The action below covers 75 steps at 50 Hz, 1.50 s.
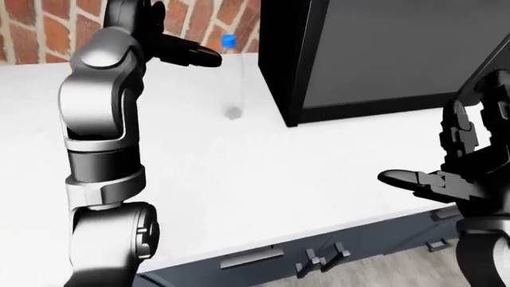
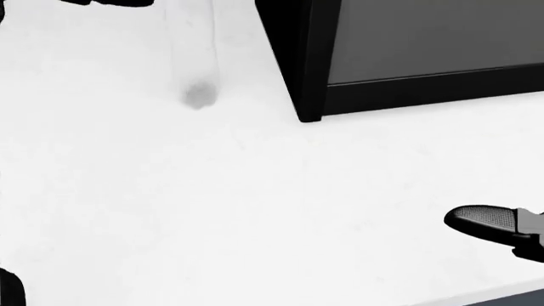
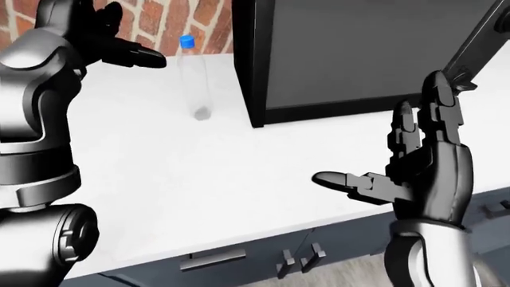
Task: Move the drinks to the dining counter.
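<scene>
left-eye view: the left hand (image 1: 171, 48), fingers spread and holding nothing, reaches across the white tabletop (image 1: 239, 173) toward a clear water bottle (image 1: 232, 78) with a blue cap, which stands near the brick wall (image 1: 48, 30) just beside the dark appliance (image 1: 382, 54). the right hand (image 1: 458, 173) hangs open over the tabletop's near edge, above the cabinet drawers (image 1: 318, 257). the grasp would likely go best with the fingers brought level with the bottle's mid-body and closed round it squarely, since a push near the cap could tip it.

head view: only the bottle's faint outline and grey base show, at top left; one right fingertip enters at lower right, and whether the left hand shows cannot be told.

right-eye view: the bottle stands upright, long axis vertical, cap pointing up, apart from the left fingers. the right hand's fingers stand splayed, thumb out, gripping nothing.
</scene>
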Available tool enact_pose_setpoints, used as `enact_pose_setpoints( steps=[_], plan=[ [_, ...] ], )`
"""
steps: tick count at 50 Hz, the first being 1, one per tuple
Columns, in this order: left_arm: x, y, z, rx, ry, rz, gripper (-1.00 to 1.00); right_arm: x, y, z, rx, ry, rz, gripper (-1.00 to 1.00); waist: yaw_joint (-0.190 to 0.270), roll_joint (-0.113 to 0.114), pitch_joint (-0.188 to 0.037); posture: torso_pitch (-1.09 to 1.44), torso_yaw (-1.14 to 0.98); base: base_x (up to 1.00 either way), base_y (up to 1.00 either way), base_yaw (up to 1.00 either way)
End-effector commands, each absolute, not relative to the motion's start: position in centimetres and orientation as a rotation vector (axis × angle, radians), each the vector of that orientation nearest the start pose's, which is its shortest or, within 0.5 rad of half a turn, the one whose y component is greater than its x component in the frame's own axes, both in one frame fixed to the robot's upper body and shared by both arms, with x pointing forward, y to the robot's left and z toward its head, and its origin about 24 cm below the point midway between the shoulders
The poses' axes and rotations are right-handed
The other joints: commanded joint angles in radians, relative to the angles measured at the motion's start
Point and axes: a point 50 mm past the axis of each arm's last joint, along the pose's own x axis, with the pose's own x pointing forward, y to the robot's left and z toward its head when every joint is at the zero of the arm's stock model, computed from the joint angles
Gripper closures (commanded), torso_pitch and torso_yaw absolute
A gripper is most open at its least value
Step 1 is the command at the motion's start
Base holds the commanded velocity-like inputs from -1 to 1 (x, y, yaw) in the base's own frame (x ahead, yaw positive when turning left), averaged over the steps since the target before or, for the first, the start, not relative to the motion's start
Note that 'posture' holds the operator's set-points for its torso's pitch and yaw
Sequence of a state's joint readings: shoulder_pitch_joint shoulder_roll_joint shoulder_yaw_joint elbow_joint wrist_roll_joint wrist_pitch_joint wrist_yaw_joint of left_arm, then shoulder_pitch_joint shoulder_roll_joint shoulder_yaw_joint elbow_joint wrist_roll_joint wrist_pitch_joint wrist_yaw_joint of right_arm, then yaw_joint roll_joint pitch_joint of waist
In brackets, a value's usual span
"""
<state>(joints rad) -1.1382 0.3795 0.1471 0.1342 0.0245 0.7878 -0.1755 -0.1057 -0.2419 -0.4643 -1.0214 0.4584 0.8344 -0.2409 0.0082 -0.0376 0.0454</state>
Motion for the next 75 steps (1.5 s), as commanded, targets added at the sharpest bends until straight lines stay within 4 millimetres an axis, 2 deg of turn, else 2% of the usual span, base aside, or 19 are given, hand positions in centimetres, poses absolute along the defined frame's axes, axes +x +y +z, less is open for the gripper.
enact_pose_setpoints(
  steps=[1,10,17,31,49,60,75],
  plan=[
    [35.3,17.7,34.6,0.249,-0.349,-0.079,-1.00,18.2,-21.8,22.9,0.007,-0.420,-0.271,-1.00,0.001,0.002,-0.027,0.00,0.00,0.00,0.00,0.00],
    [36.4,17.7,32.0,0.247,-0.326,-0.227,-1.00,18.5,-21.7,22.5,0.006,-0.414,-0.271,-1.00,0.001,0.010,-0.029,0.00,0.00,0.00,0.00,0.00],
    [37.7,16.9,30.1,0.191,-0.295,-0.252,-1.00,18.6,-21.9,22.2,0.008,-0.409,-0.277,-1.00,0.001,0.011,-0.031,0.00,0.00,0.00,0.00,0.00],
    [38.6,15.7,27.4,0.167,-0.249,-0.286,-1.00,18.6,-22.0,22.0,0.011,-0.407,-0.282,-1.00,0.000,0.011,-0.033,0.00,0.00,0.00,0.00,0.00],
    [40.6,14.0,25.8,0.154,-0.205,-0.231,-1.00,18.6,-22.1,21.9,0.015,-0.407,-0.284,-1.00,0.002,0.005,-0.039,0.00,0.00,0.00,0.00,0.00],
    [41.3,13.0,26.0,0.126,-0.202,-0.228,-1.00,18.7,-22.2,21.8,0.016,-0.406,-0.285,-1.00,0.002,0.002,-0.043,0.00,0.00,0.00,0.00,0.00],
    [42.3,12.5,25.0,0.106,-0.156,-0.195,-1.00,18.8,-22.4,21.5,0.018,-0.403,-0.289,-1.00,0.001,0.000,-0.048,0.00,0.00,0.00,0.00,0.00]
  ],
)
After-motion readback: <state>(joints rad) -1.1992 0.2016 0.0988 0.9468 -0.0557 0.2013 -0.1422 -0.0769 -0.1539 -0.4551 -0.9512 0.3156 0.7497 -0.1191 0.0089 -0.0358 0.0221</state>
